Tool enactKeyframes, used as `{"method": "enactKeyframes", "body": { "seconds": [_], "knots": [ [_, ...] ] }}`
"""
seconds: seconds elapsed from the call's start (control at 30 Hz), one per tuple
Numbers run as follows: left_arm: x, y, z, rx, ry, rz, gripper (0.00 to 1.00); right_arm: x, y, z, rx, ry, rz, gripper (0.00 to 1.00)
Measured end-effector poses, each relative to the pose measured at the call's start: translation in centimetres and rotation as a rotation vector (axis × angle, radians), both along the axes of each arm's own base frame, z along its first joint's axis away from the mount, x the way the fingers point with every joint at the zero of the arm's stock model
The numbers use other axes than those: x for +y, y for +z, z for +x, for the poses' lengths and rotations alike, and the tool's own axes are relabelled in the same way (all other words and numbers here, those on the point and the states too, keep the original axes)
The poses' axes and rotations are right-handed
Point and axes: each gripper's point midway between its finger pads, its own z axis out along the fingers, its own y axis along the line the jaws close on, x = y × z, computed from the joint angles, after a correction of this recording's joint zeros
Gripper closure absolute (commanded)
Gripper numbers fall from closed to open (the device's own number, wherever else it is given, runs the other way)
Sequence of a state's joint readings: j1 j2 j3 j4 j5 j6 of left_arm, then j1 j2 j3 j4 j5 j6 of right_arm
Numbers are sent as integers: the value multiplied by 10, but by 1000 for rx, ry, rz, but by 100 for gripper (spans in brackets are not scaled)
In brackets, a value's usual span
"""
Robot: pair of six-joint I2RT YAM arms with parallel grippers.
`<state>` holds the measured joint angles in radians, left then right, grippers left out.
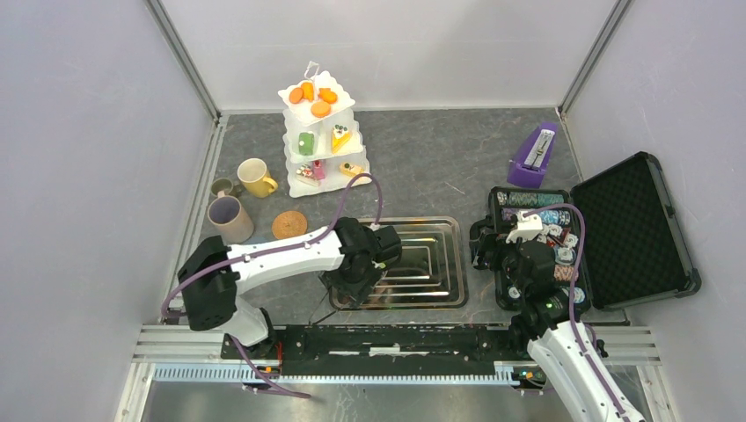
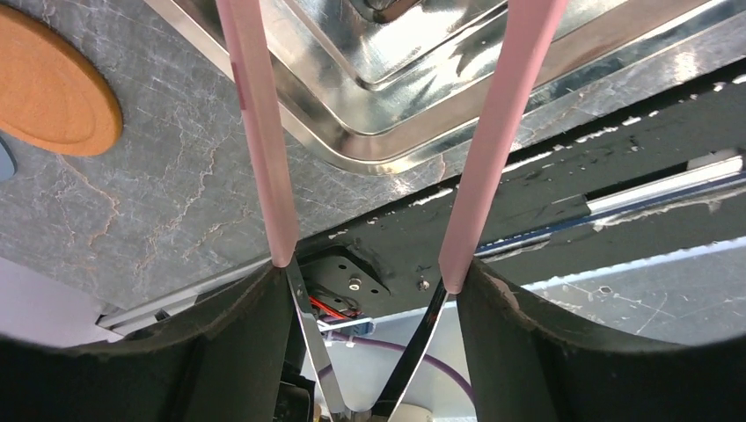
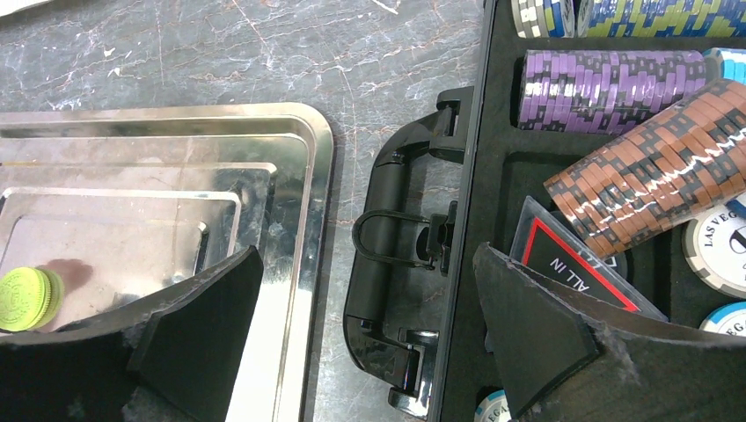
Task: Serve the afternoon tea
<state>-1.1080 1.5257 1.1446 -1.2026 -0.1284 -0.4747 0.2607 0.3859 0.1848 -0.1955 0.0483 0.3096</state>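
Observation:
The white three-tier stand (image 1: 322,132) stands at the back, with orange biscuits (image 1: 312,95) on its top tier and toy cakes (image 1: 306,142) on the lower tiers. The yellow mug (image 1: 255,178), beige-lilac mug (image 1: 229,218) and small green mug (image 1: 223,187) stand to its left. My left gripper (image 1: 352,281) (image 2: 365,272) is partly open around pink-handled tongs (image 2: 264,132), whose arms are spread, over the near left corner of a steel tray (image 1: 457,264). A green biscuit (image 3: 26,299) lies in the tray. My right gripper (image 1: 501,255) (image 3: 369,308) is open and empty, over the gap between the tray and the chip case.
A round brown coaster (image 1: 289,224) (image 2: 48,88) lies left of the tray. The open black case (image 1: 633,224) with poker chips (image 3: 616,88) is at the right, and the purple metronome (image 1: 533,156) behind it. The arms' black rail (image 1: 396,338) runs along the near edge.

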Motion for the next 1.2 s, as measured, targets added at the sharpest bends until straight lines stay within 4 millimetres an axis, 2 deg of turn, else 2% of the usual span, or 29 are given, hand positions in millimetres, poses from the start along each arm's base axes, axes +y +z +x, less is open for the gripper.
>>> {"method": "enactKeyframes", "body": {
  "seconds": [0.3,0.53,0.73,1.07,1.2],
  "knots": [
    [-9,-23,4,19,-1,39,27,0,0,0,0,0,0,2],
    [-14,-30,7,19,-2,37,37,1,0,0,0,4,1,2],
    [-12,-35,6,25,-2,48,39,1,0,0,0,4,2,2],
    [-9,-40,6,31,-2,71,59,1,-1,-1,3,4,1,2],
    [-12,-31,14,-7,-4,74,63,1,-1,-1,3,4,1,2]
  ]
}}
